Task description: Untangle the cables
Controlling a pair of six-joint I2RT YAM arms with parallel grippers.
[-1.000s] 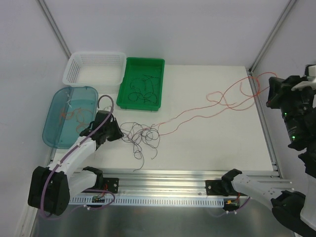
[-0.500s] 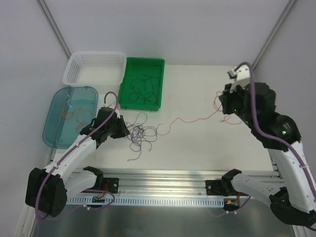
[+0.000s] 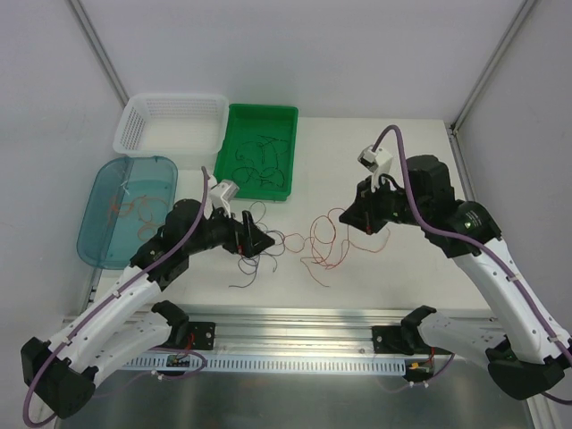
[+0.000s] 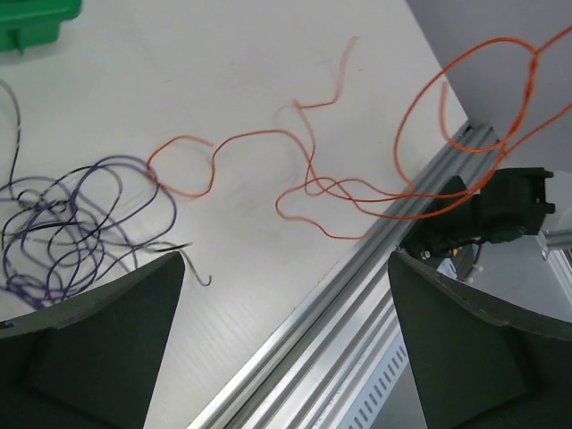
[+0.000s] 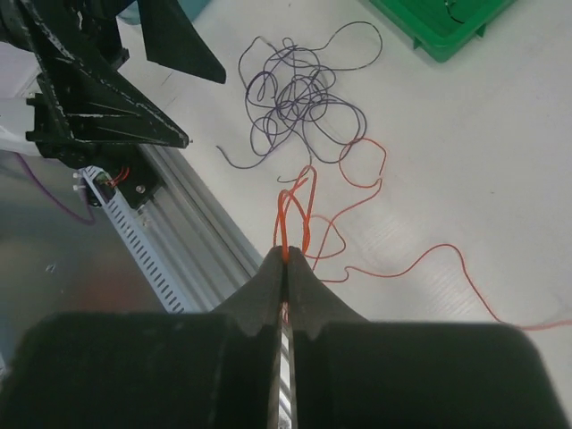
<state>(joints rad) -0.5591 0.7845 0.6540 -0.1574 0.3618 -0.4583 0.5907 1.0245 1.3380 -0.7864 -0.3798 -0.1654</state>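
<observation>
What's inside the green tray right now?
Several thin dark cables curl loosely on the floor of the green tray. Nothing covers them, but their overlaps hide the exact count.

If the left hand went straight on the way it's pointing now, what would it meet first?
Probably the red-orange cable lying looped on the table, ahead of the open left hand; depth is unclear.

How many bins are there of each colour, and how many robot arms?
White basket: 1
Green tray: 1
Blue tray: 1
Robot arms: 2 (left arm, right arm)
Total: 5
</observation>
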